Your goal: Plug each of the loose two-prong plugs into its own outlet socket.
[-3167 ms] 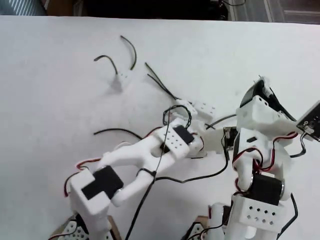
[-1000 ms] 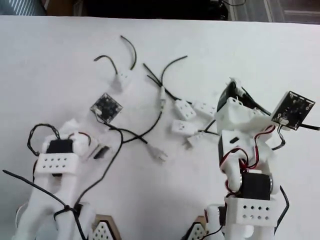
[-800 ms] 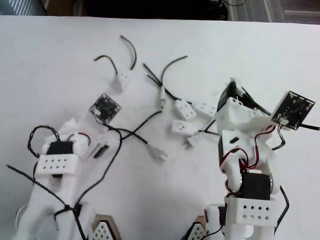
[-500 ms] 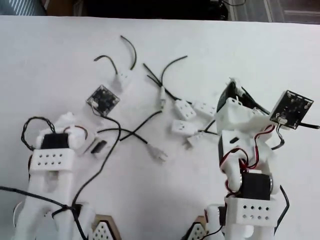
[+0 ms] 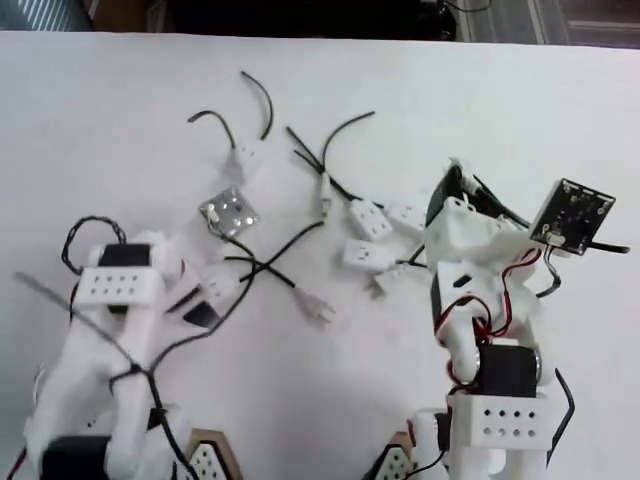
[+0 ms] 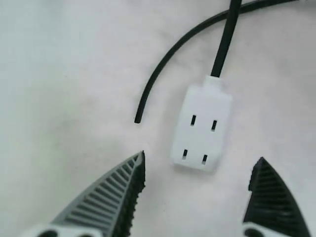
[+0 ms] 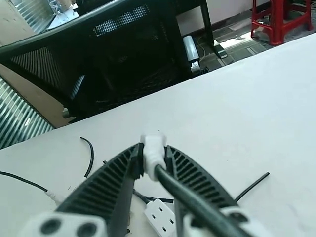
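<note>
We found the left gripper (image 6: 200,158) spread wide, its two toothed fingers well apart and gripping nothing. A white socket (image 6: 201,129) lay flat on the table (image 6: 59,74) just ahead of the fingertips. It was centred on the gap between them and touched neither. Its slotted face was up, and its black cord (image 6: 224,39) ran straight away from the gripper. A loose cord end (image 6: 148,94) lay beside the socket, on the grey finger's side and apart from it.

The right gripper (image 7: 153,150) was clamped on a white plug (image 7: 152,143). The plug stood out just past the fingertips, and its black lead (image 7: 170,185) ran back between the fingers toward the wrist. Below this gripper, nearer the wrist than the tips, a second socket (image 7: 160,211) lay on the table.

From above, we saw a cluster of sockets (image 5: 368,218) lying just beside the right gripper, on the side facing the other arm. A loose plug (image 5: 320,308) lay between the two arms, prongs bare and well apart from both grippers. Its own lead trailed back toward the left one.
</note>
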